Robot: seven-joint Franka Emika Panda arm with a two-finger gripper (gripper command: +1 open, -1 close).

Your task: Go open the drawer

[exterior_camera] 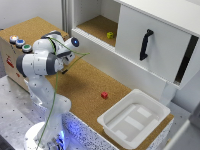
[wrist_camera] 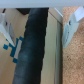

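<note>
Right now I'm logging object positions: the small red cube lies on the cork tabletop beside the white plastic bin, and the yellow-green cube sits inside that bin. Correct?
Not quite. The small yellow-green cube sits on the cork shelf inside the white cabinet, not in the white plastic bin. The exterior view shows it. The small red cube lies as you said.

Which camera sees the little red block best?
The exterior view: the small red block lies in plain sight on the brown cork tabletop. The wrist view shows none of it, only a black bar close up.

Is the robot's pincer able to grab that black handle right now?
No. In the exterior view the long black handle lies well away from the pincer's two open fingers.
</note>
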